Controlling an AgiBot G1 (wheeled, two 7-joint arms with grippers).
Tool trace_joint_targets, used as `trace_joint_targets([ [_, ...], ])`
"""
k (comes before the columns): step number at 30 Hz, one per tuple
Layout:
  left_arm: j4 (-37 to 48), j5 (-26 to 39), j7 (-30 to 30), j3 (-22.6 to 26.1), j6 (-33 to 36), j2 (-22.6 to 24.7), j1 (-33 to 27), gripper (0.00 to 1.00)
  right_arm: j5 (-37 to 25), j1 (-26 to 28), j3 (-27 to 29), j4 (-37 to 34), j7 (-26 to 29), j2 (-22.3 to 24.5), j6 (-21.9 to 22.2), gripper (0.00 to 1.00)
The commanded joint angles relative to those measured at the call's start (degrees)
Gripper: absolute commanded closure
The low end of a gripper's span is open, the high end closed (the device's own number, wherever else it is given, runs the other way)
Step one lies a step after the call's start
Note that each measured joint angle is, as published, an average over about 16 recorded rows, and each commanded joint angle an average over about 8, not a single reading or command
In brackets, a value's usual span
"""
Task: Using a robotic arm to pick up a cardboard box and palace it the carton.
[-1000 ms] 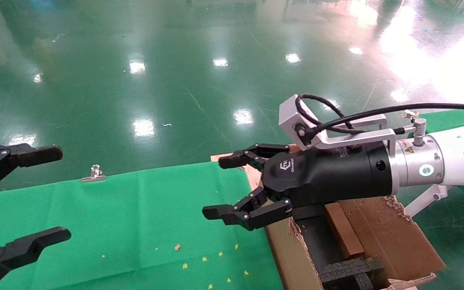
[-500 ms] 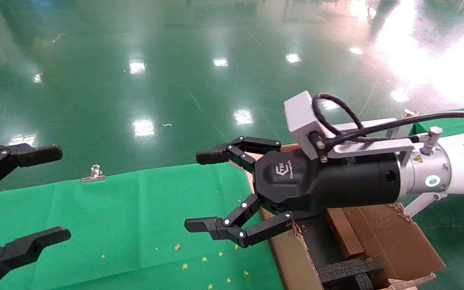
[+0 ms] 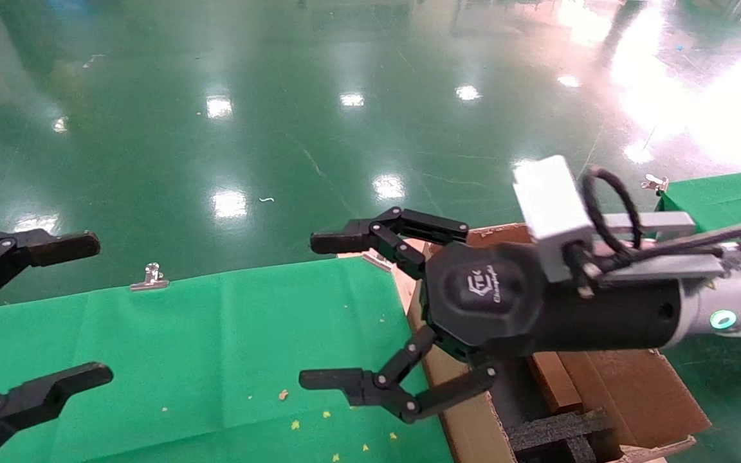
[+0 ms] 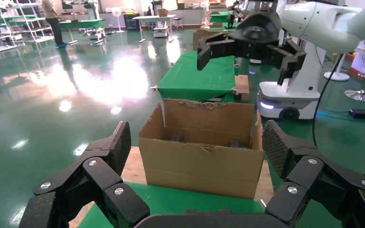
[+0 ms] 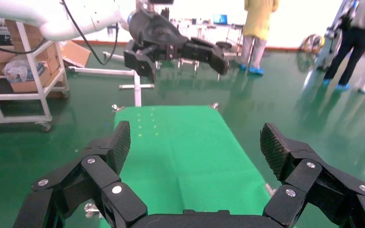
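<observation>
The robotic arm (image 3: 740, 305) is reaching in from the right side of the head view, its right claw (image 3: 319, 308) hanging with fingers spread wide and gripping nothing, over the green-covered counter (image 3: 184, 347), just beside the carton's near wall. The carton (image 3: 628, 392) is sitting at the counter's right end, flaps raised, black foam (image 3: 557, 431) showing inside, with a brown cardboard strip (image 3: 554, 379) standing in it; whether that is the cardboard box cannot be told. The left claw (image 3: 36, 315) is hovering at the left edge, fingers spread and empty. A metal clip (image 3: 150, 276) is resting on the counter's far edge.
</observation>
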Motion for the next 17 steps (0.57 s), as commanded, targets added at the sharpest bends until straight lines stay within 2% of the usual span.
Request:
trace_joint_targets([
  [1, 0.0, 0.0, 0.0, 0.0, 0.0, 0.0, 0.0, 0.00, -0.1, -1.7, 2.7, 0.0, -0.8, -0.6, -1.0, 0.00],
  [5, 0.0, 0.0, 0.0, 0.0, 0.0, 0.0, 0.0, 0.00, -0.1, -2.7, 4.4, 0.0, -1.2, -0.9, -1.6, 0.00],
  [17, 0.0, 0.0, 0.0, 0.0, 0.0, 0.0, 0.0, 0.00, -0.1, -1.7, 2.7, 0.0, -0.8, -0.6, -1.0, 0.00],
])
